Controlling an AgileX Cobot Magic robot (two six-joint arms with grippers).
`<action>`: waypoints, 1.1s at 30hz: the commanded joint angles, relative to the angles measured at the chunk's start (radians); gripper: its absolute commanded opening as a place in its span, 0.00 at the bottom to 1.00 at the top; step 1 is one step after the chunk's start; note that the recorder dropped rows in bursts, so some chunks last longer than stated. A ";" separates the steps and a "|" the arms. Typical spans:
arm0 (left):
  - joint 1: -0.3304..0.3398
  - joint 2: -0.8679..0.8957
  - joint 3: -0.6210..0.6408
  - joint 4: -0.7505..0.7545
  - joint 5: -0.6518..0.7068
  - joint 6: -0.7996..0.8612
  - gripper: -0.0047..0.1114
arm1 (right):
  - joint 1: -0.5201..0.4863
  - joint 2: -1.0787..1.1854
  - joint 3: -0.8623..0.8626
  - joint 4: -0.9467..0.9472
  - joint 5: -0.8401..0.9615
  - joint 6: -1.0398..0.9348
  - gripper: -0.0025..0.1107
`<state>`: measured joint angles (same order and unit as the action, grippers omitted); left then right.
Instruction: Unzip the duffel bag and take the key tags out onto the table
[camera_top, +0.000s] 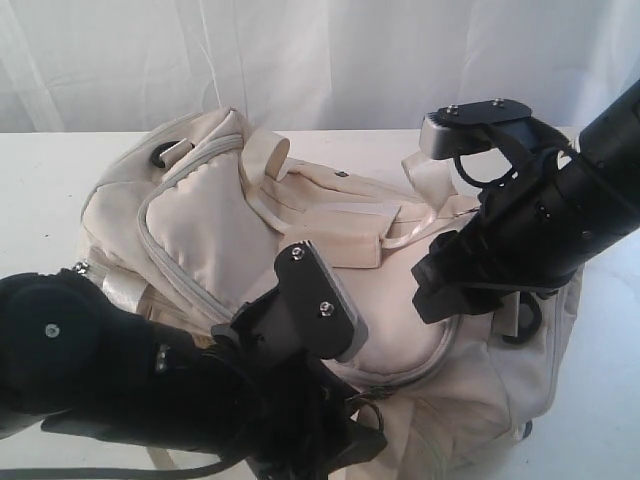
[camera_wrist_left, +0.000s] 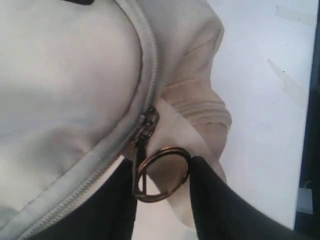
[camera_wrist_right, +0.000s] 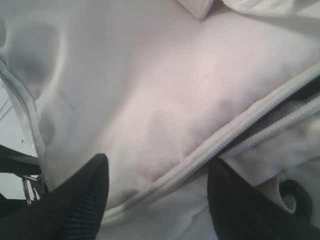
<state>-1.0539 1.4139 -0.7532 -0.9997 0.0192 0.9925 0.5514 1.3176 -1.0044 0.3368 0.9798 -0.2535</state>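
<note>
The step in hand is the unzipping. The bag (camera_top: 210, 220) lies on its side across the table (camera_top: 40, 170), and the key tags show in no view, so I judge them to be inside and the task no more than partly done. The left gripper (camera_wrist_left: 162, 167) is low at the near side of the bag, its jaws narrowed on the ring (camera_wrist_left: 172, 150) that hangs from the slider (camera_wrist_left: 148, 121). The ring sits between the two fingers and seems to touch both, so I take it as pinched. The right gripper (camera_wrist_right: 157, 160) stands wide over the bag's upper panel, with a swell of fabric and a run of the zip (camera_wrist_right: 235, 132) between its fingers. Whether it presses the cloth down or only hovers just above it I cannot tell. In the right wrist view the two tracks of the zip part toward one end, with a dark gap between them, so at least a stretch looks open there. The next move calls for a steady pull on the ring along the line of the zip, following its curve, while the other arm holds the soft bag in place. The main risk is the ring slipping out of the pinch, or the bag dragging along instead of the slider running.
</note>
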 joint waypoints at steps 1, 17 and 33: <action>0.048 -0.011 -0.002 -0.009 0.043 -0.009 0.21 | -0.005 0.002 0.006 0.003 -0.012 -0.012 0.51; 0.135 -0.074 -0.002 0.021 0.173 -0.025 0.14 | -0.005 0.002 0.080 0.122 -0.049 -0.005 0.57; 0.135 -0.074 -0.002 0.062 0.208 -0.038 0.04 | -0.005 0.002 0.087 0.084 -0.048 0.106 0.02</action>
<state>-0.9218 1.3505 -0.7532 -0.9291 0.2055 0.9648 0.5514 1.3176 -0.9232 0.4400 0.9262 -0.1515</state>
